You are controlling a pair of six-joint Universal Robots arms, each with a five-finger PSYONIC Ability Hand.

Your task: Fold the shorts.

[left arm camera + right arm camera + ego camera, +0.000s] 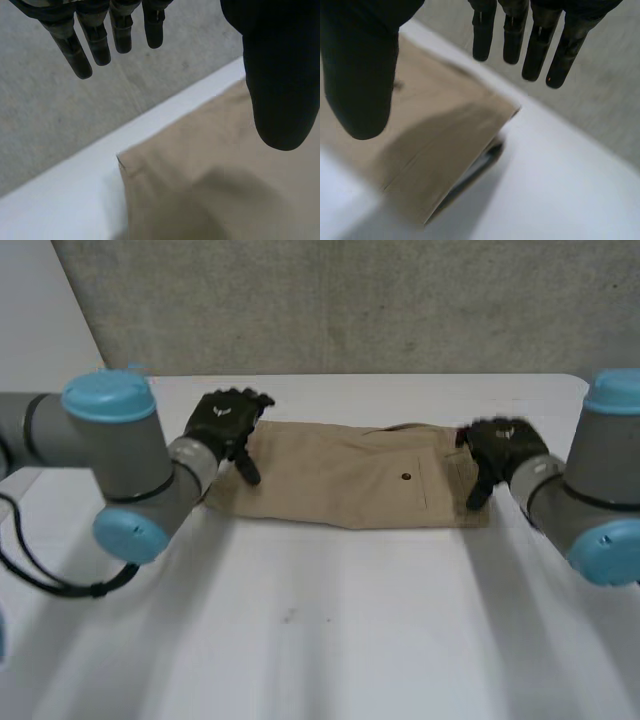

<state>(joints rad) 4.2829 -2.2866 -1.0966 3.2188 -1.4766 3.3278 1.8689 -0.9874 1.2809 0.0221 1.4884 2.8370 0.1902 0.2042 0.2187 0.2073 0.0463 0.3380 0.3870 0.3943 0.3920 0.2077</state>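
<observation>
- Head view: 1 camera, high, between and behind the 2 arms. It faces down and forward over the white table (320,640). Wide; takes in the whole shorts (340,480).
- Left wrist view: close, looking along the left hand (280,75) over 1 end corner of the shorts.
- Right wrist view: close, along the right hand (360,75), over the opposite end.
- Shared by all 3: shorts, table.
</observation>
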